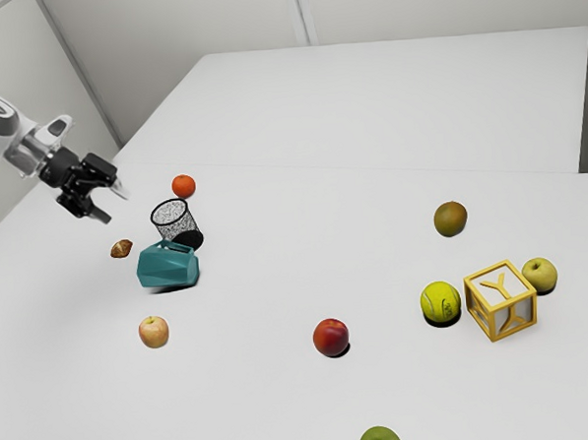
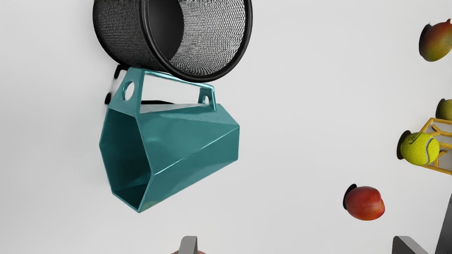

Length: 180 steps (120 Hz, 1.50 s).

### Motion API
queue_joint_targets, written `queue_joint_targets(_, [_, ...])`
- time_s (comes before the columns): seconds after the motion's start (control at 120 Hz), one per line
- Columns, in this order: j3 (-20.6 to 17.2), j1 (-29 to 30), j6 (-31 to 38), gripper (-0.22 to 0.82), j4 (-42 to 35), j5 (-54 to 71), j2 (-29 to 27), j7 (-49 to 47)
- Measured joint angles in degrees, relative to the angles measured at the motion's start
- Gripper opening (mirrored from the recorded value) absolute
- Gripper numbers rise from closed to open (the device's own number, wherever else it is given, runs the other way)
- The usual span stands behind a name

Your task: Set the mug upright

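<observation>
The teal faceted mug (image 1: 168, 265) lies on its side on the table, its handle toward the mesh cup. In the wrist view the mug (image 2: 187, 141) shows its dark opening at one end and its handle beside the black mesh cup's rim. My gripper (image 1: 110, 203) hangs in the air above the table, up and to the left of the mug in the exterior view. In the wrist view the gripper (image 2: 295, 245) has its two fingertips wide apart, with nothing held between them.
Right by the mug's handle stands the mesh cup (image 1: 175, 222). Around the mug lie an orange (image 1: 184, 186), a brown item (image 1: 122, 249) and an apple (image 1: 154, 332). Farther off are a red fruit (image 1: 331, 337), a tennis ball (image 1: 440, 302) and a yellow-framed block (image 1: 500, 301).
</observation>
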Motion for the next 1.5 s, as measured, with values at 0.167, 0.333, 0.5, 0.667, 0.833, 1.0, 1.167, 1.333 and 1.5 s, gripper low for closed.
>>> queue_joint_targets(0.167, [0.07, 1.07, 1.76, 0.60, -3.80, -3.13, 2.07, 4.96])
queue_joint_targets(0.333, [0.09, 1.84, 4.85, 0.60, -6.25, -4.91, 3.48, 8.80])
queue_joint_targets(0.5, [-0.06, 1.87, 7.20, 0.60, -6.41, -8.04, 6.65, 11.77])
queue_joint_targets(0.667, [-0.80, 1.53, 8.14, 0.60, -8.69, -11.08, 7.32, 14.02])
queue_joint_targets(0.833, [-0.93, 1.26, 8.41, 0.60, -9.77, -12.30, 8.16, 15.70])
queue_joint_targets(1.0, [-0.94, 1.58, 6.51, 0.28, -10.70, -14.56, 8.15, 16.99])
queue_joint_targets(1.167, [-0.89, 1.60, 4.30, -0.01, -10.74, -15.83, 7.62, 18.04])
queue_joint_targets(1.333, [-0.88, 1.19, 2.64, -0.12, -10.74, -16.12, 6.94, 19.21])
queue_joint_targets(1.5, [-0.79, 0.15, 1.79, -0.15, -10.95, -15.88, 4.95, 19.95])
